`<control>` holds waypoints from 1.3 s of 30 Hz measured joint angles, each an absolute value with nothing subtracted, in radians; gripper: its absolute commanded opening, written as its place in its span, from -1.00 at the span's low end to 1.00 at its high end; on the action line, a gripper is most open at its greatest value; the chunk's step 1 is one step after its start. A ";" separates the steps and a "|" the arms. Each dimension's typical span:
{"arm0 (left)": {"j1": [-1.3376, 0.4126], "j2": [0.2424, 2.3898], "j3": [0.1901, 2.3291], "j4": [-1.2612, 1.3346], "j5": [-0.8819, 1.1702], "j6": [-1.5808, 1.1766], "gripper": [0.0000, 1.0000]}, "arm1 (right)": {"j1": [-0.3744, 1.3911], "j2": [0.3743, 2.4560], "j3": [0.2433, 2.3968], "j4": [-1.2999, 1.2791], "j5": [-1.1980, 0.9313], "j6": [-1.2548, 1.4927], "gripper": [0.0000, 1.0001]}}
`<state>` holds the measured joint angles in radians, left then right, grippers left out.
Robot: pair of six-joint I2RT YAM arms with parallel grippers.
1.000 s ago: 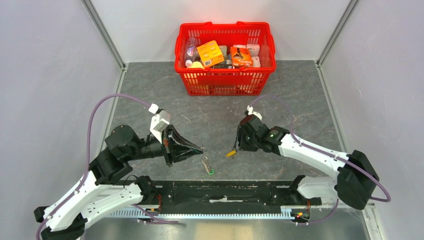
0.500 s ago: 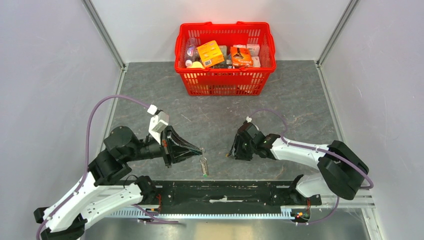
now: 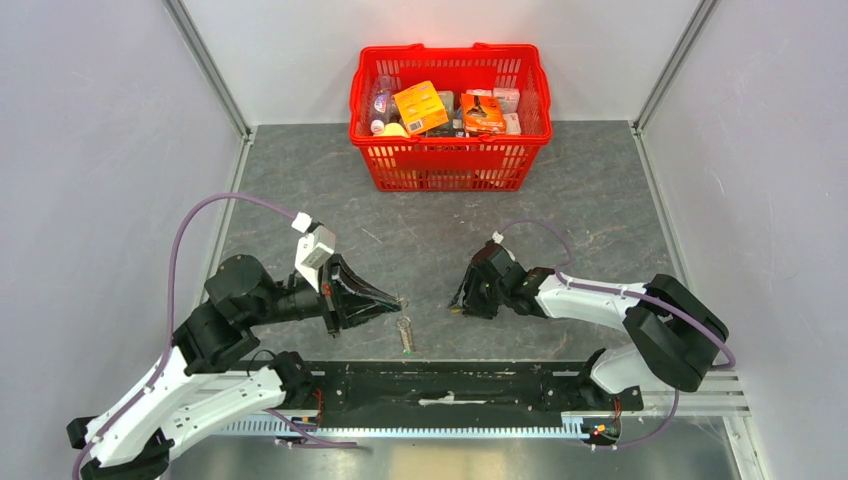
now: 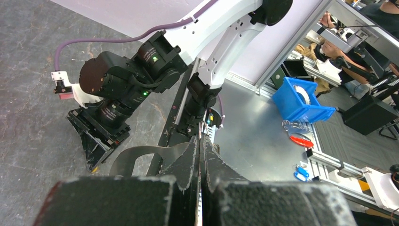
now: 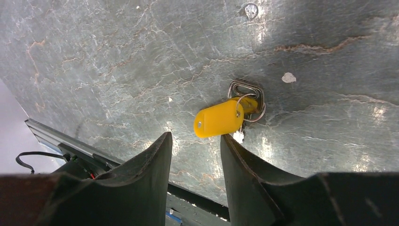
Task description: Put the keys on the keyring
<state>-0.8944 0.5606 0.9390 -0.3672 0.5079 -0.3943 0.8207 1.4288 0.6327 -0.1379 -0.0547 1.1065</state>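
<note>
With my right hand (image 5: 196,139) down low over the tabletop (image 5: 108,61), this one really comes down to how the yellow key (image 5: 220,119) sits relative to it. The hand is about half open with nothing in it. In the wrist view the key lies flat just past the fingers (image 5: 153,165), a bit off-centre toward the right-side one and not touching either. The yellow head's long axis runs roughly across the gap, slightly tilted, with the metal bit (image 5: 248,98) poking out at the far right end. So if I just close from here, I reckon I'd pinch the head end to end rather than across its narrow sides. Closing might also clip only one corner and flick it away. A small nudge forward and to the right, maybe with a bit of wrist twist, looks like the safer bet. My left hand (image 3: 399,299) is shut tight, and from the top view it looks like it's pinching the top of the keyring (image 3: 405,334), which hangs just below the tips, though the left wrist view shows only part of the ring. That puts the ring between my two hands, near the key but clearly apart from it. The right hand is by far the closer one to the key, so this grab is its job. I can't make out the green key from here.
</note>
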 measured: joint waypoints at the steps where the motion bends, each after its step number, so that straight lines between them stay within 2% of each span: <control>1: -0.894 0.560 0.939 -0.368 0.507 -0.392 -0.95 | 0.821 1.429 0.633 -0.136 -0.052 1.111 0.00; 19: -0.894 0.549 0.939 -0.392 0.499 -0.376 -0.96 | 0.821 1.423 0.646 -0.154 0.138 1.205 -0.01; 29: -0.894 0.549 0.939 -0.396 0.500 -0.375 -0.96 | 0.821 1.478 0.792 -0.155 0.163 1.219 -0.02; 39: -0.894 0.540 0.939 -0.413 0.500 -0.375 -0.96 | 0.798 1.417 0.809 -0.257 0.164 1.071 -0.02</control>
<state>-0.8944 0.5404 0.9390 -0.4133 0.4995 -0.3752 0.7982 1.4174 0.8085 -0.2573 0.1638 1.0706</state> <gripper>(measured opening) 0.029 0.492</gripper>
